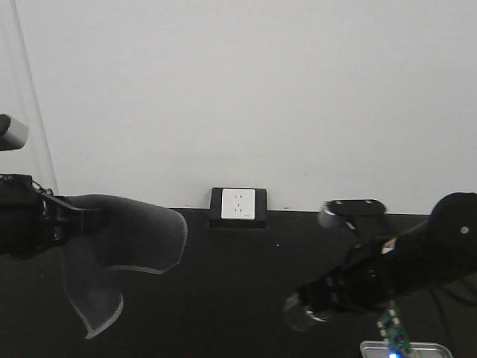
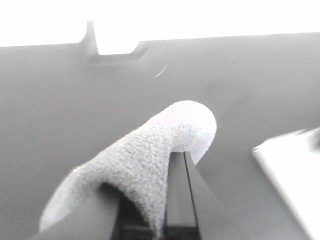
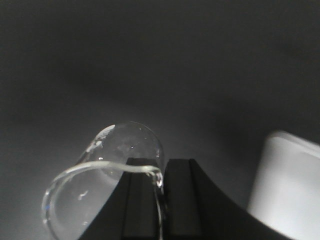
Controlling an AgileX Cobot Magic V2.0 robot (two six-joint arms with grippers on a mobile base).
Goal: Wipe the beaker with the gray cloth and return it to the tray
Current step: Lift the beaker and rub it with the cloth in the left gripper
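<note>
The gray cloth (image 1: 127,239) hangs in the air at the left, pinched at one end by my left gripper (image 1: 78,220), with a flap drooping below. In the left wrist view the cloth (image 2: 145,170) drapes over the shut left gripper (image 2: 170,190). At the right, my right gripper (image 1: 328,294) holds the clear glass beaker (image 1: 304,312) tilted above the black table. In the right wrist view the beaker (image 3: 100,190) lies on its side, its rim wall clamped between the fingers of the right gripper (image 3: 161,190). The metal tray (image 1: 417,349) shows at the bottom right, below the right arm.
A white wall socket (image 1: 238,206) sits at the table's far edge against the white wall. A small circuit board with a blue light (image 1: 395,335) hangs from the right arm over the tray. The tray's corner (image 3: 290,190) is right of the beaker; the tray's edge (image 2: 295,170) is right of the cloth.
</note>
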